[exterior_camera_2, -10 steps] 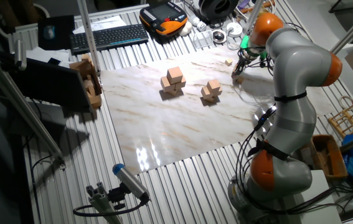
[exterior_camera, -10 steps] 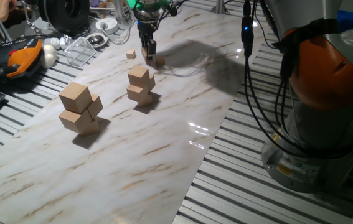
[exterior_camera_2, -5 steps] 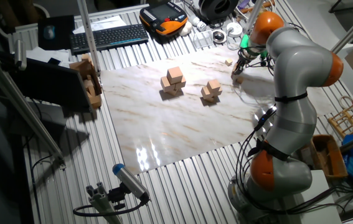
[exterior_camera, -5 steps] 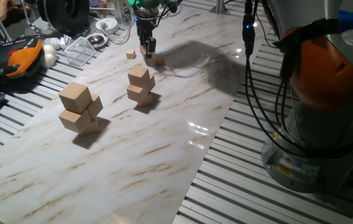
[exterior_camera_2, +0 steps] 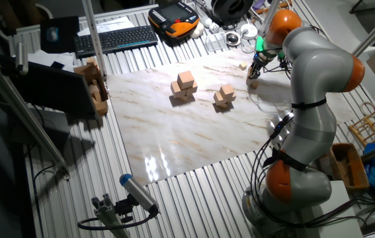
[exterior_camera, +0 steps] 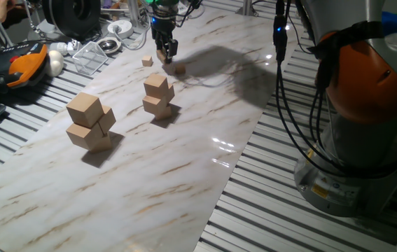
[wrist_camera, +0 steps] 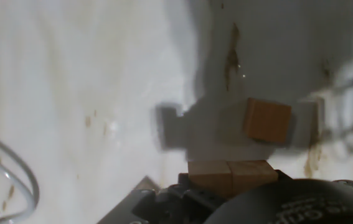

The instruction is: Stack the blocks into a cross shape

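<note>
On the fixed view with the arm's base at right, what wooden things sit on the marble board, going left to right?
Large cube stack → tiny block → medium cube stack → tiny block. The claw hangs between the two tiny blocks, holding blocks of its own.

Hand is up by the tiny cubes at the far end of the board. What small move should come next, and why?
Probably shift the hand over the loose block and lower onto it. The hand view shows the held block clamped in the hand, off the board, with the loose block lying just ahead and nothing on top of it yet.
</note>
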Robot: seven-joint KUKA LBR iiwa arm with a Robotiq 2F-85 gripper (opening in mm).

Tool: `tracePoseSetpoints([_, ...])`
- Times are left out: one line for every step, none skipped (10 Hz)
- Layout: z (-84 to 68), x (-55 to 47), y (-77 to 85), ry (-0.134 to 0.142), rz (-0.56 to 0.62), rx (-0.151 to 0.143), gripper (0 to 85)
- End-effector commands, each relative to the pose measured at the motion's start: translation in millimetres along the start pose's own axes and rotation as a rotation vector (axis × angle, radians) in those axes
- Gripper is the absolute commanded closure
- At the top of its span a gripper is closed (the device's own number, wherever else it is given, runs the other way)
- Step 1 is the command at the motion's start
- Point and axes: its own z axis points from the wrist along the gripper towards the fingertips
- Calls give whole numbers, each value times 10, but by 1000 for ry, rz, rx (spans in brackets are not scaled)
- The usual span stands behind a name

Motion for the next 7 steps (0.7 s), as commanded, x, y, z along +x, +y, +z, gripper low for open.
tracePoseSetpoints([-1,4,-8,9,-194,17,850])
tracePoseSetpoints([-9,9,-22,7,-298,14,850])
tracePoseSetpoints([-29,4,-37,8,-387,9,850])
tracePoseSetpoints([-50,0,-45,6,-489,10,850])
tracePoseSetpoints([-65,-1,-50,6,-597,30,850])
tracePoseSetpoints([-74,1,-58,13,-714,55,850])
tracePoseSetpoints([-82,3,-66,13,-800,60,850])
